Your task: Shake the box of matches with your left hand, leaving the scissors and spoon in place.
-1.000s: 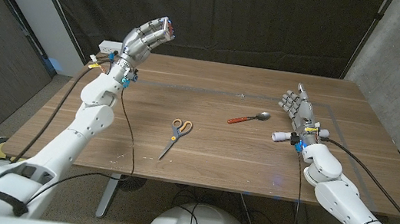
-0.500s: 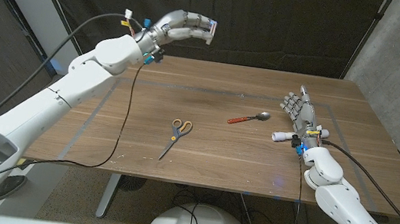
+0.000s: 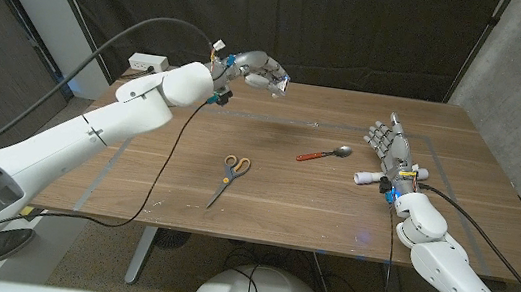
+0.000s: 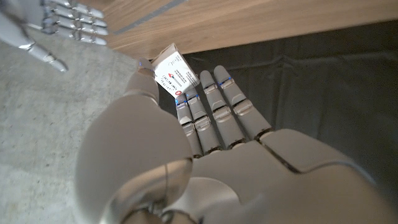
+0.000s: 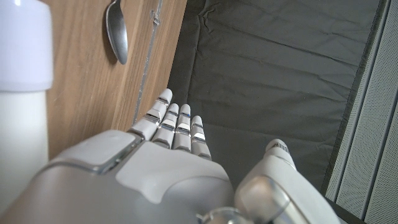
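My left hand [image 3: 255, 69] holds the matchbox [image 3: 278, 82] in the air above the table's far side, pinched between thumb and fingertips. In the left wrist view the small white box [image 4: 172, 73] with a red mark shows between the fingers and thumb of that hand [image 4: 205, 143]. The scissors [image 3: 228, 176] with orange and blue handles lie on the table at centre left. The spoon [image 3: 325, 155] with a red handle lies to their right. My right hand [image 3: 388, 148] hovers above the table at the right, thumb up, fingers apart, holding nothing. The spoon bowl [image 5: 116, 31] shows in the right wrist view beyond my right hand [image 5: 168, 155].
The wooden table [image 3: 282, 209] has grey tape lines marking a rectangle. A white power strip [image 3: 146, 63] sits at the far left corner. A black curtain hangs behind the table, and a grey wall stands at the right.
My left arm has swung right and lower across the far side of the table, carrying the matchbox with it. Scissors, spoon and right hand have stayed put.
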`<state>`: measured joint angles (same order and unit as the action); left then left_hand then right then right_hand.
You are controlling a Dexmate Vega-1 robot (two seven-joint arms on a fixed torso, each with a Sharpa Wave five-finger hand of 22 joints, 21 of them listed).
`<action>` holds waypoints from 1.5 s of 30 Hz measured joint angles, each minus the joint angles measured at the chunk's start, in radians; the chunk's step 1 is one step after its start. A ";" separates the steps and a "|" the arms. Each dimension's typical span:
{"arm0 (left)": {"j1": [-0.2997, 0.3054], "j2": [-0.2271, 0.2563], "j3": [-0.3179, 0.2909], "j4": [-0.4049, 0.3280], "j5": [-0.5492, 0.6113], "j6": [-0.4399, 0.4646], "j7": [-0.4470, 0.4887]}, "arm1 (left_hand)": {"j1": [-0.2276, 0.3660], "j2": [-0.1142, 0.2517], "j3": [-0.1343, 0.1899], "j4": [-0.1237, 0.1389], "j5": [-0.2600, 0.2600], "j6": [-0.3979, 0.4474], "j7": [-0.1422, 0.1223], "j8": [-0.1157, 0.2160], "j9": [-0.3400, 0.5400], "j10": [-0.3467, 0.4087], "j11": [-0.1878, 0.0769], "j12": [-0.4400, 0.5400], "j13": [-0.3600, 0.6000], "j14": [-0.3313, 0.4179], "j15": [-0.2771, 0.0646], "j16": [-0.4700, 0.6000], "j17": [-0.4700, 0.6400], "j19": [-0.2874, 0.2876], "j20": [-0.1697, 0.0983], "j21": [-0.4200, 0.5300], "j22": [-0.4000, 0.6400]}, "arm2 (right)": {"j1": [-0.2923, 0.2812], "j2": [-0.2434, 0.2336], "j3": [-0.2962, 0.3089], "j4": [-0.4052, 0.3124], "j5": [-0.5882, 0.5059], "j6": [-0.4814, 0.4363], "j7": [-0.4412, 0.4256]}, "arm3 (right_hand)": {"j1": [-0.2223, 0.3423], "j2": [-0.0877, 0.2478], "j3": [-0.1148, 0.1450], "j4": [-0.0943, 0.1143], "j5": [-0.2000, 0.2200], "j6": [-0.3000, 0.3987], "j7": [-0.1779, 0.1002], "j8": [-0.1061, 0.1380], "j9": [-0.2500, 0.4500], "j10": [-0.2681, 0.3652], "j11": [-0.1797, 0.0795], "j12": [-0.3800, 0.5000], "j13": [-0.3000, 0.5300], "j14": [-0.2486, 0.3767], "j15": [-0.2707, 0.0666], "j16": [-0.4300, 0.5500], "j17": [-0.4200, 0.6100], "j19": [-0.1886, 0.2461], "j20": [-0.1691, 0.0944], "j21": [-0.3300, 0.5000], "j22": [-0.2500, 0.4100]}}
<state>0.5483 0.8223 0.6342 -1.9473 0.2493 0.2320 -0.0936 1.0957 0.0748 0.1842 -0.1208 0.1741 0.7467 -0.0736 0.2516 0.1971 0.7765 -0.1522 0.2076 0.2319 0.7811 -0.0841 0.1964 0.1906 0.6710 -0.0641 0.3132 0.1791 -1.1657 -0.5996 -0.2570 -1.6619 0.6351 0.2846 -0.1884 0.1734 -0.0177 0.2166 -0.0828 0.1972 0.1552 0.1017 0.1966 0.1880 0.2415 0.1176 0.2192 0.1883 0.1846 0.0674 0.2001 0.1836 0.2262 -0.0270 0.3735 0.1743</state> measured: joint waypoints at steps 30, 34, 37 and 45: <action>0.182 -0.257 -0.398 0.447 0.025 -0.460 0.038 | 0.002 0.011 0.014 0.019 0.007 -0.018 0.026 -0.018 0.001 -0.013 0.013 -0.012 -0.007 -0.005 -0.003 0.000 0.003 -0.009 0.002 -0.015 0.005 | 0.002 -0.011 -0.002 -0.009 0.002 -0.030 0.003 | 0.000 0.000 0.000 0.000 0.000 0.000 0.000 0.000 0.000 0.000 0.000 0.000 0.000 0.000 0.000 -0.004 0.000 0.004 0.003 -0.011 0.000; 0.188 -0.312 -0.429 0.506 0.025 -0.460 0.038 | 0.007 0.018 0.017 0.016 0.008 -0.019 0.026 -0.020 0.004 -0.015 0.015 -0.015 -0.007 -0.005 -0.003 0.000 0.003 -0.009 0.002 -0.015 0.005 | 0.002 -0.011 -0.002 -0.009 0.002 -0.033 0.006 | 0.000 0.000 0.000 0.000 0.000 0.000 0.000 0.000 0.000 0.000 0.000 0.000 0.000 0.000 0.000 -0.004 0.000 0.007 0.000 -0.011 0.000; 0.192 -0.338 -0.445 0.528 0.025 -0.460 0.038 | 0.007 0.019 0.017 0.016 0.008 -0.019 0.026 -0.020 0.005 -0.015 0.015 -0.011 -0.007 -0.005 -0.003 0.000 0.003 -0.009 0.002 -0.015 0.005 | 0.002 -0.011 -0.002 -0.009 0.002 -0.036 0.007 | 0.000 0.000 -0.004 -0.004 0.000 0.000 0.000 0.000 0.000 0.000 0.000 0.000 0.000 0.000 0.000 -0.004 0.000 0.007 0.000 -0.011 0.000; 0.200 -0.389 -0.478 0.567 -0.689 -0.565 -0.408 | 0.012 0.024 0.016 0.016 0.007 -0.021 0.026 -0.023 0.006 -0.017 0.017 -0.011 -0.006 -0.005 -0.003 0.000 0.003 -0.009 0.002 -0.015 0.005 | 0.016 -0.014 -0.013 -0.012 0.003 -0.038 0.007 | 0.000 0.000 -0.004 -0.004 0.000 0.000 0.000 0.000 0.000 0.000 0.000 0.000 0.000 0.000 0.000 -0.004 0.000 0.007 0.000 -0.015 0.000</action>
<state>0.7479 0.4330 0.1566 -1.3802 -0.4392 -0.3335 -0.5021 1.1078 0.0988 0.2007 -0.1050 0.1814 0.7255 -0.0472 0.2281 0.2027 0.7599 -0.1355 0.1962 0.2258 0.7766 -0.0874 0.1963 0.1933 0.6622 -0.0624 0.2978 0.1841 -1.1497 -0.6136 -0.2695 -1.6741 0.6376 0.2463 -0.1814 0.1734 -0.0177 0.2124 -0.0870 0.1973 0.1553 0.1016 0.1966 0.1880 0.2415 0.1176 0.2192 0.1883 0.1846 0.0674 0.1960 0.1836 0.2334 -0.0270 0.3584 0.1743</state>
